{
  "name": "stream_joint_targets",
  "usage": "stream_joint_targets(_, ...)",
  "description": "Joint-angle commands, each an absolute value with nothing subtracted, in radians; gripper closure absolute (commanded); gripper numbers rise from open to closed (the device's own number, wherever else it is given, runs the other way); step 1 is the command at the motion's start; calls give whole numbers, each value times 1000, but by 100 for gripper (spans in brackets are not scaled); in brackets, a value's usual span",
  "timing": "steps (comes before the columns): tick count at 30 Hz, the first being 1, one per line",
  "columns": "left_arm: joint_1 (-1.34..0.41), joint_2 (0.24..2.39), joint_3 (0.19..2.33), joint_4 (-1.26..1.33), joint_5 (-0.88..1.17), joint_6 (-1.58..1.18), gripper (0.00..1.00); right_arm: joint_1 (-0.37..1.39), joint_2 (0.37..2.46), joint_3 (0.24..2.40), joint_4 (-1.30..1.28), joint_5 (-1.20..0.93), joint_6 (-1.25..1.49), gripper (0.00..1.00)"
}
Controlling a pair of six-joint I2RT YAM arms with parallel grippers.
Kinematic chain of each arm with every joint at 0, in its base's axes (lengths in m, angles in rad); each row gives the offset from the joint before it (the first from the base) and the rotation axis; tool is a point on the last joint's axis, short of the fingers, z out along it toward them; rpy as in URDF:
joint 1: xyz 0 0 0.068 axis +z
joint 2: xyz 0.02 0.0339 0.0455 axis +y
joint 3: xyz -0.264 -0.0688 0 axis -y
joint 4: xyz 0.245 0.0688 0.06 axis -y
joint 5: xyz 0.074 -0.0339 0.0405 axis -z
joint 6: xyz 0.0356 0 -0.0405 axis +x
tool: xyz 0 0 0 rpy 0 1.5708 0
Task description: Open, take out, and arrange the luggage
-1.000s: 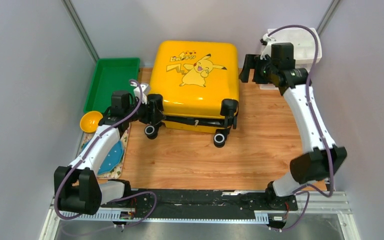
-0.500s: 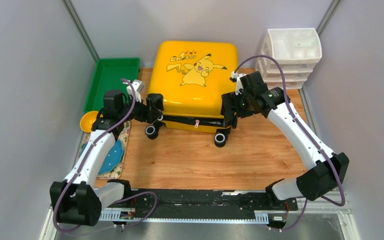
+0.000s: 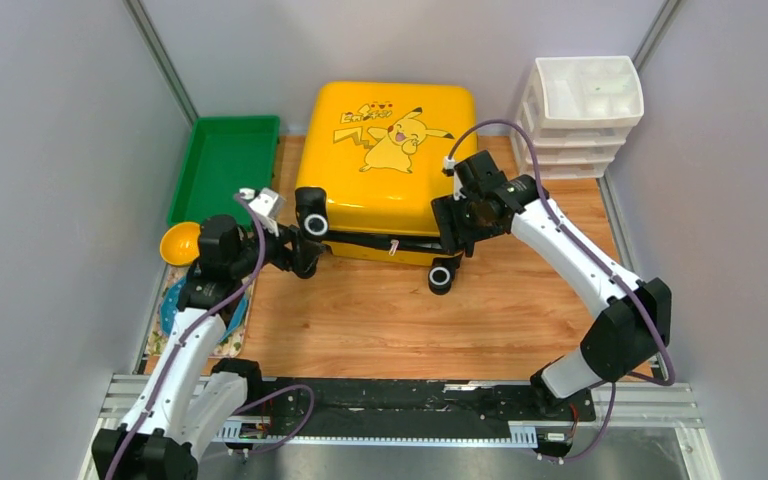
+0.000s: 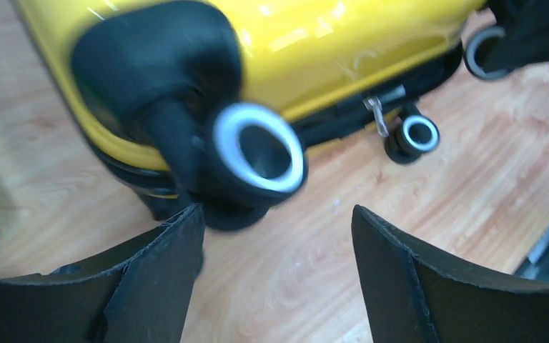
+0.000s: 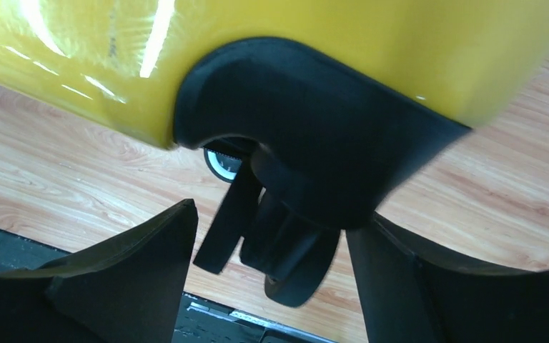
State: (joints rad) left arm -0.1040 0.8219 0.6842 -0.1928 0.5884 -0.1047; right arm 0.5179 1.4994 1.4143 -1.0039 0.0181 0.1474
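The luggage (image 3: 390, 150) is a yellow suitcase with a Pikachu print. It lies flat and closed at the back centre, its black wheels facing the near edge. My left gripper (image 3: 300, 255) is open just in front of the near left corner. In the left wrist view a silver-rimmed wheel (image 4: 257, 153) sits just beyond the left gripper (image 4: 277, 214), and nothing lies between its fingers. My right gripper (image 3: 448, 225) is at the near right corner. Its jaws stand wide on either side of a black wheel (image 5: 300, 264), with a gap on the left side.
A green tray (image 3: 222, 160) stands left of the suitcase and a white drawer unit (image 3: 585, 115) at the back right. A yellow bowl (image 3: 180, 243) and a blue plate (image 3: 175, 310) on a mat lie by the left arm. Bare wood floor (image 3: 390, 320) spreads in front.
The right arm swung from the drawer unit down to the suitcase's near right wheel. The left gripper pulled back a little from the left corner.
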Motion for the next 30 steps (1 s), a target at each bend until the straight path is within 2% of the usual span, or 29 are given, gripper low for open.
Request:
stream_joint_targets(1, -199, 753, 577, -79, 611, -78, 17, 543, 1523, 1454, -969, -23, 166, 23)
stream_joint_targets(2, -251, 740, 539, -60, 598, -66, 17, 543, 1529, 1459, -969, -21, 166, 24)
stream_joint_targets(5, -325, 715, 497, -29, 540, -20, 16, 545, 1526, 1474, -977, -3, 152, 36)
stream_joint_targets(6, -362, 716, 489, -26, 528, -9, 16, 542, 1525, 1479, -980, -2, 147, 56)
stream_joint_targets(7, -380, 719, 485, -11, 496, -5, 16, 541, 1522, 1497, -991, -2, 143, 70)
stream_joint_targets(8, -394, 722, 471, -6, 482, -6, 16, 543, 1514, 1505, -994, -2, 135, 100)
stream_joint_targets(11, -445, 736, 448, 86, 436, -25, 18, 541, 1488, 1534, -1000, -28, 132, 100)
stream_joint_targets(16, -547, 810, 436, 181, 385, -70, 33, 543, 1448, 1496, -1017, -106, 163, 100)
stream_joint_targets(18, -571, 862, 439, 215, 351, -98, 36, 543, 1437, 1459, -1012, -103, 169, 100)
stream_joint_targets(24, -690, 969, 408, 346, 276, -101, 39, 525, 1425, 1460, -1009, -100, 175, 100)
stream_joint_targets(30, -797, 1110, 422, 454, 34, -51, 43, 499, 1440, 1421, -992, -118, 184, 100)
